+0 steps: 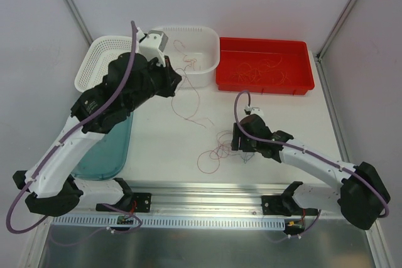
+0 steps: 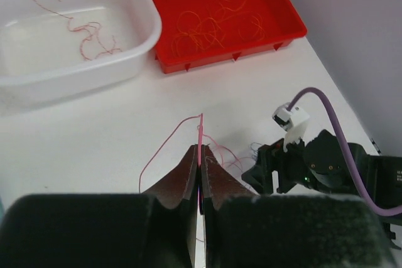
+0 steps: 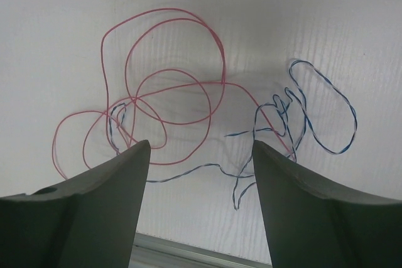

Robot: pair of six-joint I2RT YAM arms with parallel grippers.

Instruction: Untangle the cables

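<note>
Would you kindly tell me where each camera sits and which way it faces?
Top external: above and behind the bases, looking down at the white table; left arm and right arm show.
Left wrist: faces the rectangular red plastic tray past the left gripper, shut on a thin pink wire.
Right wrist: faces down at thin red wire loops past the open right gripper.
Shared: top and left wrist show the tray.

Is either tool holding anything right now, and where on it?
The left tool pinches a thin red cable just below its fold; the right tool is open, holding nothing.
</note>
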